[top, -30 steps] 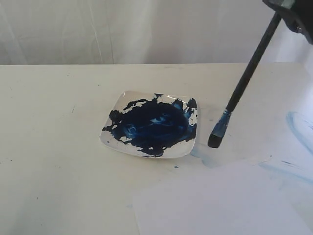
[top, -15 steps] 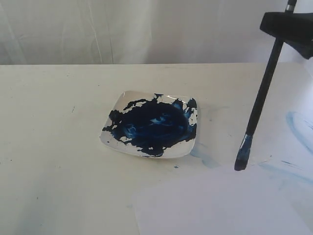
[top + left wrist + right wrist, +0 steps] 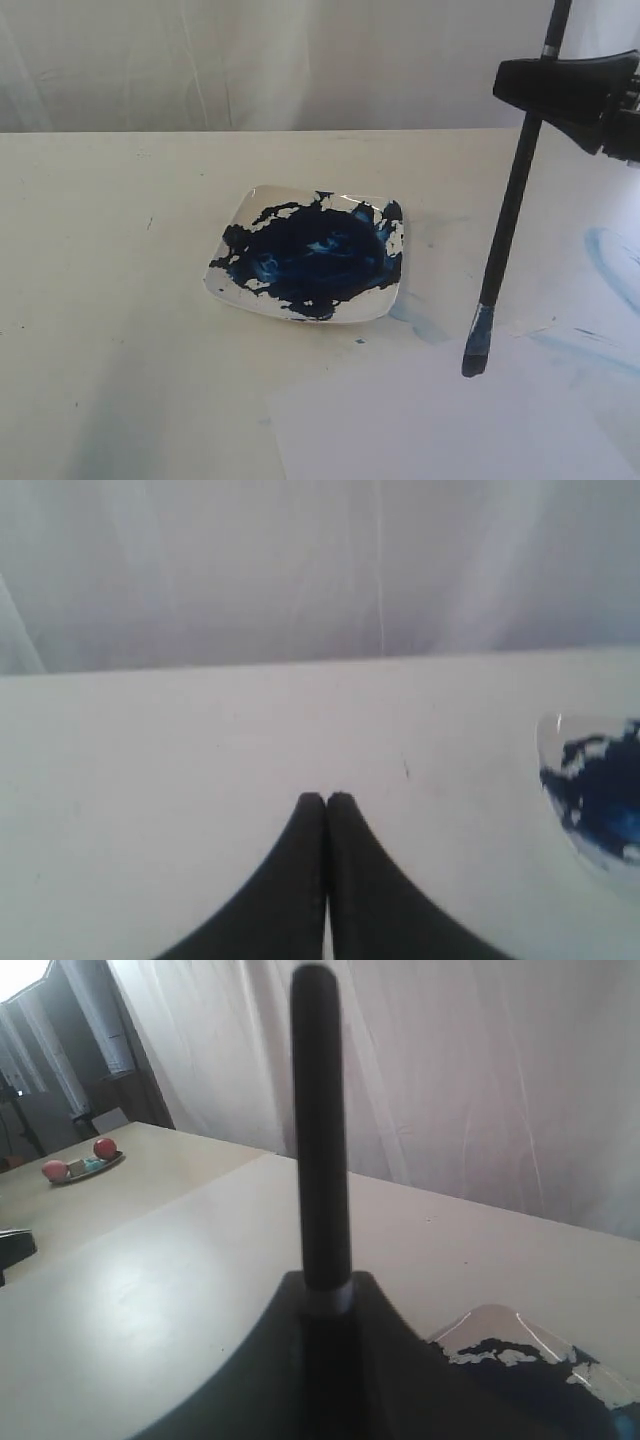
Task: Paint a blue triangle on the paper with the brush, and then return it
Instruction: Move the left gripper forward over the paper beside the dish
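We pinch the loaded brush (image 3: 503, 235) in our right pincer (image 3: 532, 90) over the unmarked paper (image 3: 400, 425); painting and returning remain, left pincer (image 3: 326, 802) pressed together

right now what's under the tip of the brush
The brush tip hangs over plain white paper, near the sheet's far edge. The spot right beneath the bristles is covered by them, so whether they touch the sheet cannot be told.

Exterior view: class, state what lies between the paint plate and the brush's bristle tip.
Only a pale blue smear on the tabletop lies between the plate and the brush, seen in the exterior view.
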Tool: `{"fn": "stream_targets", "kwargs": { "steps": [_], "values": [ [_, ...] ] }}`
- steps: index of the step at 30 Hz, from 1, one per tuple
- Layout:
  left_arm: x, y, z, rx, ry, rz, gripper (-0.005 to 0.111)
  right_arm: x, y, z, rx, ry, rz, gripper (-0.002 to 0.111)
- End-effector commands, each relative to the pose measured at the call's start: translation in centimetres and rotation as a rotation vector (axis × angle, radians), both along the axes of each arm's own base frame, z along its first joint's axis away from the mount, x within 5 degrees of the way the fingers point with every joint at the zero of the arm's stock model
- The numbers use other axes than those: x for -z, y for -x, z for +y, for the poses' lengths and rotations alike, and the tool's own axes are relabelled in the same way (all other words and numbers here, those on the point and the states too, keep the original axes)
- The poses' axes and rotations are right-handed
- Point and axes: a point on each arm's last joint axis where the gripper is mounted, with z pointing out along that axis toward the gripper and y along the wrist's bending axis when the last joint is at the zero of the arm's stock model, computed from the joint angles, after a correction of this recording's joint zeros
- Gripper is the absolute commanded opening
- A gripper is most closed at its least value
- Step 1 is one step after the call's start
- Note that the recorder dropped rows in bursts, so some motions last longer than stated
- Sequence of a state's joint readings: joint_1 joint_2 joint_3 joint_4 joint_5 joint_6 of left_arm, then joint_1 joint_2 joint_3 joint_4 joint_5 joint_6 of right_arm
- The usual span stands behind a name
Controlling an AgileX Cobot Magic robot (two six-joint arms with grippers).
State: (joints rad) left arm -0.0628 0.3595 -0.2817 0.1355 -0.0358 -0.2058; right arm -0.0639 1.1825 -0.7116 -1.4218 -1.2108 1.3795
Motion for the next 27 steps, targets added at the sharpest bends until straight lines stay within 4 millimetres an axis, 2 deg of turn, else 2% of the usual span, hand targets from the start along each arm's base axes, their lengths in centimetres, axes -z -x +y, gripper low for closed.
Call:
{"fn": "stream_targets", "kwargs": {
  "steps": [1, 4, 7, 9, 11, 13, 18, 24, 27],
  "values": [
    [-0.9, -3.2, -0.8, 0.059, -0.095, 0.277, 0.000, 0.0, 0.2, 0.3, -0.019, 0.001, -0.030, 0.000],
    [-0.3, -5.3, -3.3, 0.267, -0.166, 0.519, 0.000, 0.0, 0.2, 0.3, -0.019, 0.001, -0.030, 0.000],
    [0.2, -6.0, -8.0, 0.759, -0.215, 0.670, 0.000, 0.0, 0.2, 0.3, -0.019, 0.001, -0.030, 0.000],
    [-0.1, -6.0, -10.7, 1.121, -0.160, 0.657, 0.000, 0.0, 0.2, 0.3, -0.019, 0.001, -0.030, 0.000],
    [-0.2, -6.7, -12.7, 1.363, 0.000, 0.621, 0.000, 0.0, 0.2, 0.3, -0.020, 0.004, -0.030, 0.000],
    [0.5, -8.1, -13.7, 1.416, 0.090, 0.637, 0.000, 0.1, 0.2, 0.3, -0.027, 0.020, -0.029, 0.000],
    [2.9, -11.1, -14.6, 1.399, 0.092, 0.723, 0.000, 0.2, 0.2, 0.3, -0.029, 0.024, -0.029, 0.000],
    [3.5, -13.4, -16.5, 1.416, 0.070, 0.715, 0.000, -0.2, 0.0, 0.3, -0.006, -0.014, -0.069, 0.000],
    [4.6, -13.7, -17.4, 1.415, 0.028, 0.724, 0.000, -0.2, -0.3, 0.6, -0.009, -0.036, -0.082, 0.000]
  ]
}}
